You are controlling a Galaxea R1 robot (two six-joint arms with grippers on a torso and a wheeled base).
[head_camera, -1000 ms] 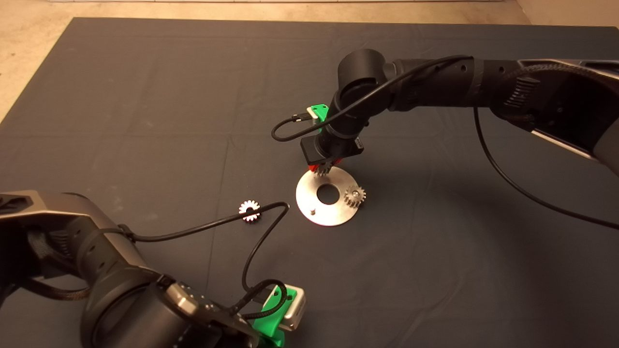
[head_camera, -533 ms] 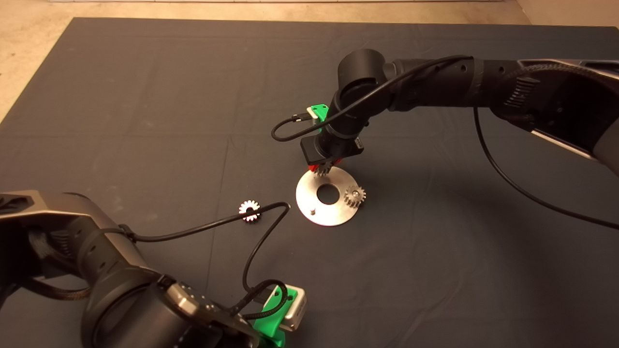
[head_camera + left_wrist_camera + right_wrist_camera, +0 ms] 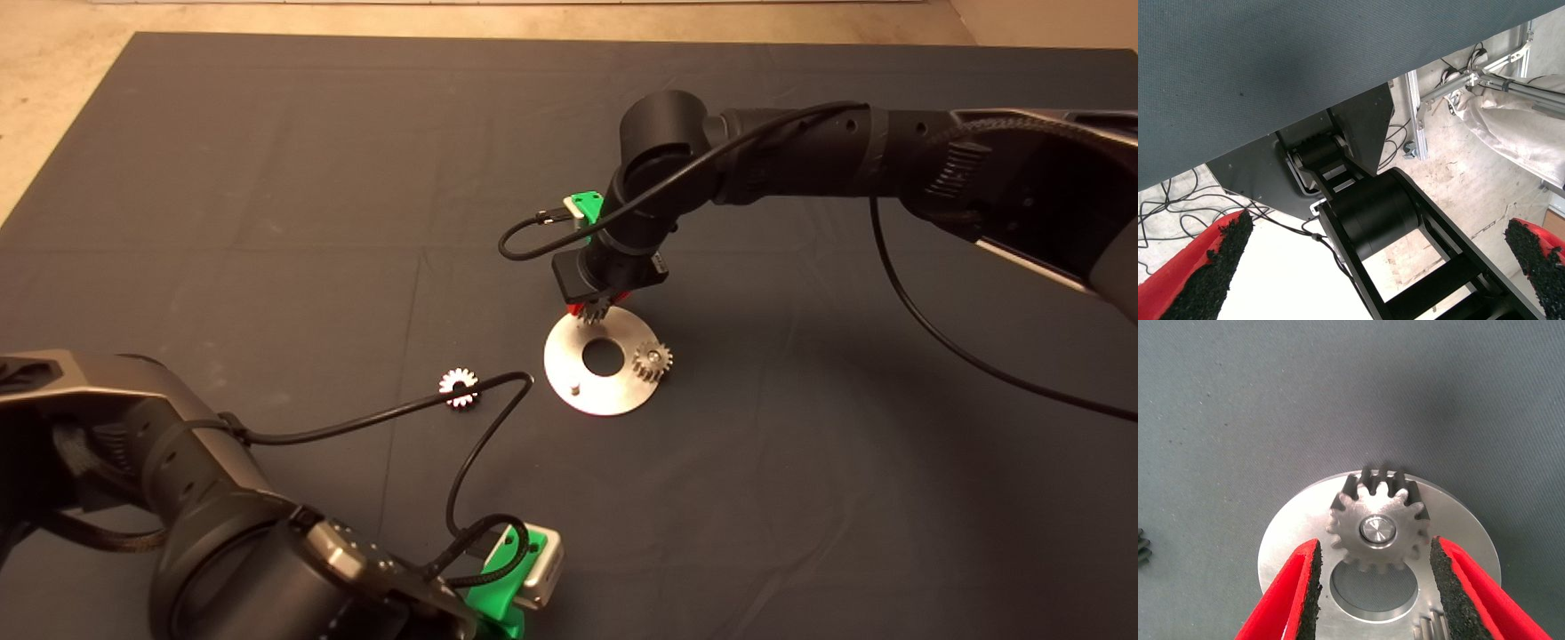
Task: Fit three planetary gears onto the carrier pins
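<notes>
A dark mat (image 3: pixel 267 178) is covering the counter. A shiny round metal disc (image 3: pixel 569 369) with a large central hole is lying flat near the mat's middle.

The right pincer (image 3: pixel 597 307) is reaching down from the black right arm over the far rim of the disc. In the right wrist view, this pincer (image 3: pixel 1375 577) is standing open, its two red fingers (image 3: pixel 1288 593) flanking a planetary gear (image 3: pixel 1379 525). The gear is sitting on a carrier pin (image 3: pixel 1377 529), whose silvery tip is showing through the centre hole. The black pads are sitting just beside the gear's teeth; whether they are touching cannot be told.

A second gear (image 3: pixel 652 360) is sitting on a pin at the disc's right side. A bare pin (image 3: pixel 575 388) is standing at the near left of the disc. The third gear (image 3: pixel 459 388) is lying loose on the mat, well left of the disc, beside a black cable (image 3: pixel 356 420).

The left pincer (image 3: pixel 507 578) is waiting at the lower edge, its fingers (image 3: pixel 1205 267) spread wide apart.
</notes>
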